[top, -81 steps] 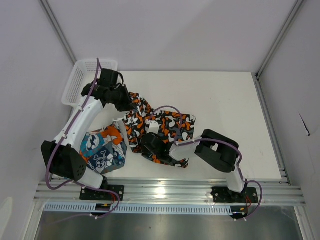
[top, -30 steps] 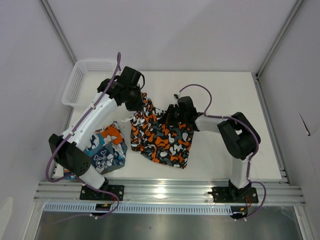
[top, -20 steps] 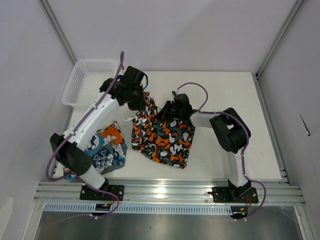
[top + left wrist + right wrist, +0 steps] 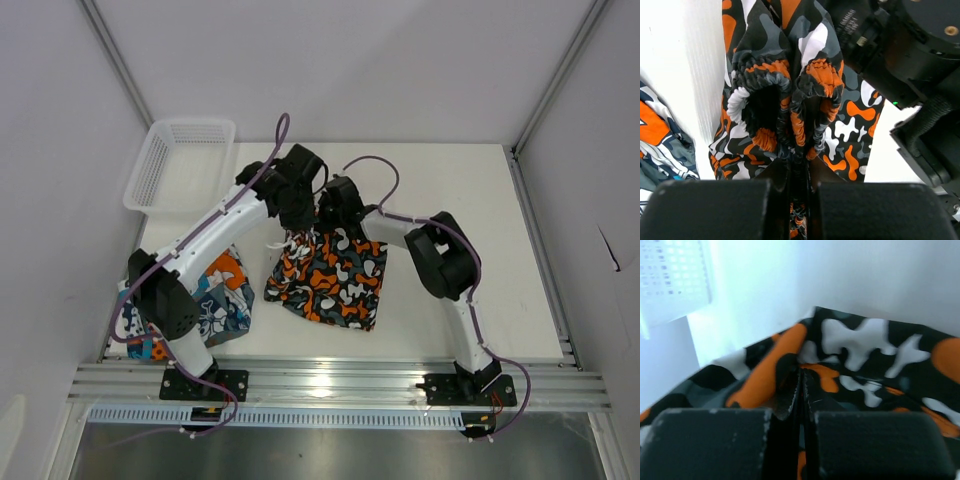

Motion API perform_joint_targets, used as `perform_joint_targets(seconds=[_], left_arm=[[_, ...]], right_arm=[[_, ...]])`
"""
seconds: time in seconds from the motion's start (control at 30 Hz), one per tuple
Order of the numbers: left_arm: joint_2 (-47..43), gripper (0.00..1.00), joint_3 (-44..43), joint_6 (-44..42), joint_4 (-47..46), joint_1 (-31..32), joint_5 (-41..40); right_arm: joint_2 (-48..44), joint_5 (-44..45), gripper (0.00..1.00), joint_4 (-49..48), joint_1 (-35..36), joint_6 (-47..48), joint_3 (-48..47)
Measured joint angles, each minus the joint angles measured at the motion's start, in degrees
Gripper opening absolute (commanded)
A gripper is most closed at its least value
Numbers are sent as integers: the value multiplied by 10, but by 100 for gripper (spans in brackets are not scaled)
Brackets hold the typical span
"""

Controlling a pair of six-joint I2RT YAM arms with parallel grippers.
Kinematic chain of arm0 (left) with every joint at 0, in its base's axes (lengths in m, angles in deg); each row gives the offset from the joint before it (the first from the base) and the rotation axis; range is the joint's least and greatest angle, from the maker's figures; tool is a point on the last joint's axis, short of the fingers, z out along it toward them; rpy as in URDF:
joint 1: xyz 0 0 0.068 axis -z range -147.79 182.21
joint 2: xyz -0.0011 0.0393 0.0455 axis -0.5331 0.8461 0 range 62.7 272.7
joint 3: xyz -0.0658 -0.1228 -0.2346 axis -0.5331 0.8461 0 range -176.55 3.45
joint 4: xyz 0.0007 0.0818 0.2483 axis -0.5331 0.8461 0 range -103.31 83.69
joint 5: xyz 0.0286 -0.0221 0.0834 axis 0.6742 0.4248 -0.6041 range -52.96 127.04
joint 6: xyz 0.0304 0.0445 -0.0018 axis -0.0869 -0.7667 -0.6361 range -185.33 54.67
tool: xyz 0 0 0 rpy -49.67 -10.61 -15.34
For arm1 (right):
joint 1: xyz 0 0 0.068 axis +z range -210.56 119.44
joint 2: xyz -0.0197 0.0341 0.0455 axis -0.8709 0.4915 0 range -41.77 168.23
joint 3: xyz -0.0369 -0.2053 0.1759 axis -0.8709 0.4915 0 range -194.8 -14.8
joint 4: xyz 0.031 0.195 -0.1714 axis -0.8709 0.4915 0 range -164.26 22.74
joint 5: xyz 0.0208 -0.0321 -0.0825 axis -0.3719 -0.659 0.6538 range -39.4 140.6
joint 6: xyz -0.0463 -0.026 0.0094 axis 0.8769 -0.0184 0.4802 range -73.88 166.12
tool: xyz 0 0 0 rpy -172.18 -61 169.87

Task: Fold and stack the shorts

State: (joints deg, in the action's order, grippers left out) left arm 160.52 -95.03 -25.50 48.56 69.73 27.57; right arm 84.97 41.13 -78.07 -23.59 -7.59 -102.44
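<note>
Enclosure walls (image 4: 400,70): plain pale grey panels around your work area, with metal struts running up the corners.

Counter (image 4: 470,200): white, flat and matte. Its right half is bare where you see it from above.

Rail (image 4: 340,380): ribbed aluminium along the near edge, carrying both arm bases.

Camouflage shorts (image 4: 330,280): orange, black, white and grey, at the middle of the counter. The long axis runs from the far side towards the rail, leaning a little to the right at the near end. The elastic waistband points away from you and is bunched narrow. The wider near end lies spread on the counter.

Patchwork shorts (image 4: 215,300): teal, orange and white with skulls, a compact bundle at the near-left corner. It is partly hidden by the left arm (image 4: 215,235) and lies apart from the camouflage pair.

Basket (image 4: 180,165): white mesh, at the far-left corner.

Left end effector (image 4: 799,170): fingers pressed together on the gathered waistband, seen from your left wrist camera.

Right end effector (image 4: 801,385): fingers closed on an edge of the same cloth, just beside the left one.
</note>
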Motion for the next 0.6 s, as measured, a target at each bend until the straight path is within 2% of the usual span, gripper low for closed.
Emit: perform_joint_targets(seconds=[0.23,0.6], left_arm=[[7,0,0,8,-2,3,-13],[50,0,-41,26,5,51,-52]], right_arm=[[-54,-3,18,31,-40,4,55],[-364,15,20,101,-124,93,217]])
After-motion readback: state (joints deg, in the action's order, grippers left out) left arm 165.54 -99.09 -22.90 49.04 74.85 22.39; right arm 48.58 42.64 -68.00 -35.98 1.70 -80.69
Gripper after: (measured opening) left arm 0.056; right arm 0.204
